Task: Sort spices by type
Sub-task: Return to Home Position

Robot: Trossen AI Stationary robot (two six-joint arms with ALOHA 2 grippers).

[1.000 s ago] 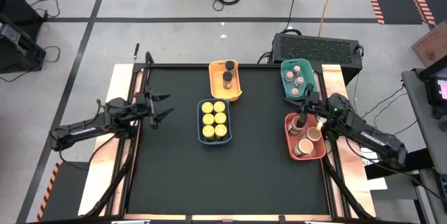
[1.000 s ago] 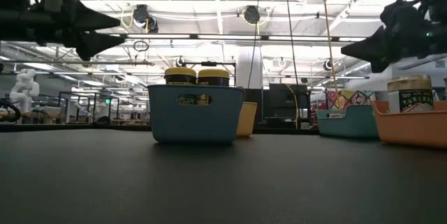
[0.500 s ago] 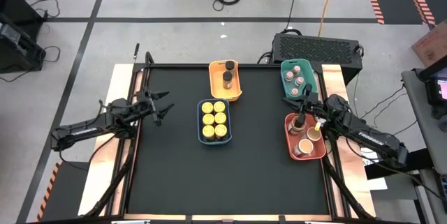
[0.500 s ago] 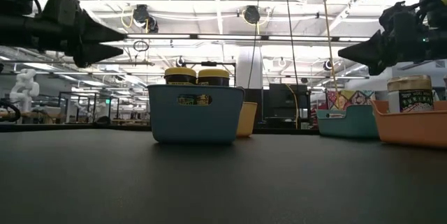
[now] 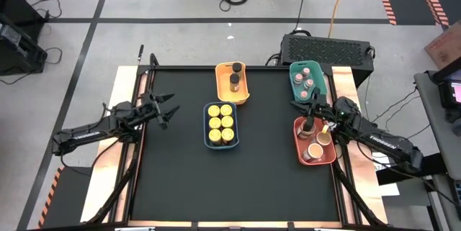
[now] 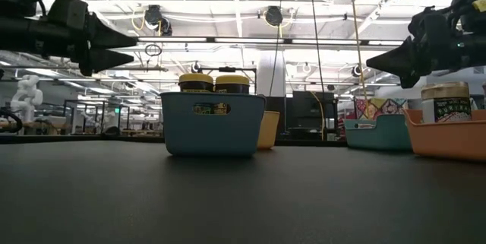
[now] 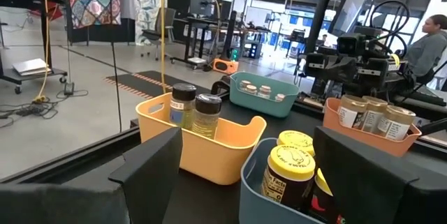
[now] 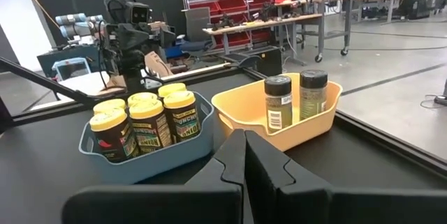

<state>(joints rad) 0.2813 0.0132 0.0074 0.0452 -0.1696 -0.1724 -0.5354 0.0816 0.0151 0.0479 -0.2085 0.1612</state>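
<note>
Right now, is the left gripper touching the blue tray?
Apart. The high view shows bare black table between the left gripper and the blue tray. The right gripper waits at the table's right.

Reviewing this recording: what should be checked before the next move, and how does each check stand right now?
1. Left gripper empty, fingers open: ok.
2. Right gripper empty, fingers shut: ok.
3. Six yellow-lid jars upright in blue tray: ok.
4. Two dark-lid jars in yellow tray: ok.
5. Red tray sorted by type: cannot tell, right arm overlaps it.
</note>
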